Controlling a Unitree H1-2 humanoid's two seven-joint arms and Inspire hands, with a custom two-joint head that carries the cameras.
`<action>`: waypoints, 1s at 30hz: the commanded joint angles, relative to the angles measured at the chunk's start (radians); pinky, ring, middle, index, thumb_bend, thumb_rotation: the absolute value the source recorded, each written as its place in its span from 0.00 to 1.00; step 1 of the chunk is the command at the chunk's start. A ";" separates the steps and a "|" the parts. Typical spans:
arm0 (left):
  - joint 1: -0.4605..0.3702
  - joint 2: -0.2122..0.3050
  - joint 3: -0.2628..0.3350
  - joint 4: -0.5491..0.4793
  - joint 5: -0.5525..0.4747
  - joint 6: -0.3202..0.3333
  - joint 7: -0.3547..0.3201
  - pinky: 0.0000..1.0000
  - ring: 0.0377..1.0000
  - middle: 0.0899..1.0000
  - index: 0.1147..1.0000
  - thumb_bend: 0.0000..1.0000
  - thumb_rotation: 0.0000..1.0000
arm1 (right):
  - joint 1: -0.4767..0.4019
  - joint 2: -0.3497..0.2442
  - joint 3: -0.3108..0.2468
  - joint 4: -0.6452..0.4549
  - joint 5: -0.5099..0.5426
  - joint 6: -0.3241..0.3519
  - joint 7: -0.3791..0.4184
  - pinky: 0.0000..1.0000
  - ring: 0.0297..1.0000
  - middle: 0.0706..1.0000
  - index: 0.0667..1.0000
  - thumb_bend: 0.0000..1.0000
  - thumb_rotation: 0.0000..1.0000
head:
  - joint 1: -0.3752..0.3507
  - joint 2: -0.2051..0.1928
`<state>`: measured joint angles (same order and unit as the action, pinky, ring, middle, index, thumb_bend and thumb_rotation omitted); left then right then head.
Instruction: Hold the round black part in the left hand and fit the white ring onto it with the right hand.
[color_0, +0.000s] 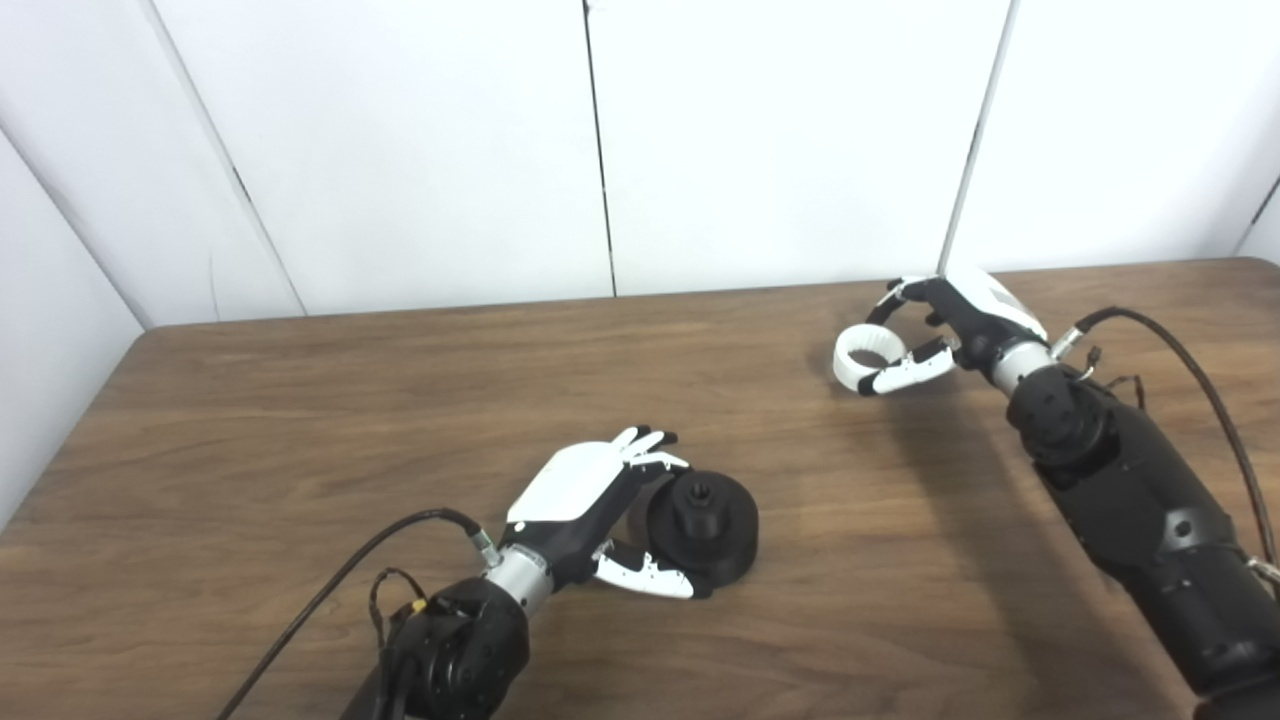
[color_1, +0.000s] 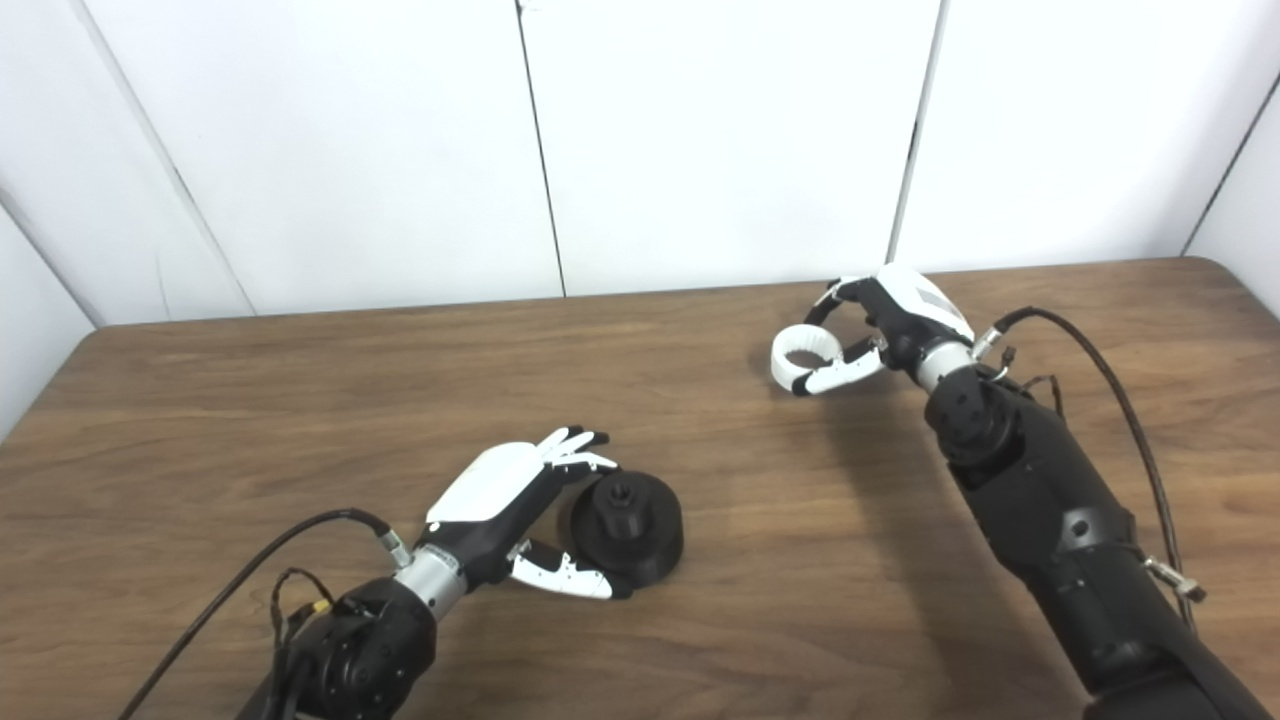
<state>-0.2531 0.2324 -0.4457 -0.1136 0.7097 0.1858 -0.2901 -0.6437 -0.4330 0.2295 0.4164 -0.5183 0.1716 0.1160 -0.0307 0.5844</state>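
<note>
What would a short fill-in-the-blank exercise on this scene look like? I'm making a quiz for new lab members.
1. The white ring is held by the ____ hand.
2. The left hand is cupped around the round black part, which rests on the ____.
3. The wooden table stands against ____ wall panels.
4. The ring and the black part are ____, not joined.

Missing words: right; table; white; apart

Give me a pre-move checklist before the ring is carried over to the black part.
1. White ring held by right robot hand: ok.
2. Left robot hand closed firmly on round black part: cannot tell; thumb and fingers flank it.
3. Black part lifted off table: not ok, it rests there.
4. Part's centre hub facing up: ok.
5. Ring near part: not ok, far apart.
</note>
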 joint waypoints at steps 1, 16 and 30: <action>-0.001 -0.005 -0.013 0.006 -0.014 0.004 -0.037 0.84 1.00 0.96 0.72 0.85 0.43 | -0.039 -0.025 -0.014 -0.048 0.003 -0.019 0.001 0.79 0.93 0.87 0.58 0.82 0.21 | -0.002 0.002; -0.003 -0.012 -0.013 0.020 -0.015 0.000 -0.030 0.84 1.00 0.95 0.71 0.86 0.42 | 0.005 -0.032 -0.008 -0.262 -0.021 0.046 0.097 0.81 0.93 0.86 0.57 0.84 0.23 | 0.001 0.001; -0.004 -0.018 -0.020 0.023 -0.006 0.006 -0.031 0.85 1.00 0.96 0.72 0.86 0.43 | 0.060 -0.015 0.000 -0.516 -0.041 0.095 0.197 0.83 0.92 0.86 0.57 0.85 0.24 | 0.001 0.000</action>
<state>-0.2538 0.2205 -0.4493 -0.1086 0.7099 0.1896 -0.2896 -0.5384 -0.4417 0.2375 -0.0451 -0.5445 0.2604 0.3109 -0.0291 0.5844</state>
